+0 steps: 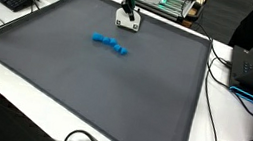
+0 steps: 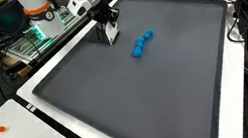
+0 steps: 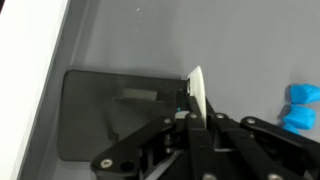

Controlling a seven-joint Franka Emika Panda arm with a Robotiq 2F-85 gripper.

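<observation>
White piece gripped in claw, blue toy near

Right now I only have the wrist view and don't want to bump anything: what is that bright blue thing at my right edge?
Observer: It is a short curved chain of rounded blue plastic lumps lying on the dark grey mat. You see only one end of it.
Operator: Is the end effector touching it?
Observer: No. In both exterior views the end effector, which seems to hold a thin white piece, stands apart from the chain, near the mat's edge.
Operator: What lies beyond that edge?
Observer: Equipment with green lights, just off the mat.
</observation>
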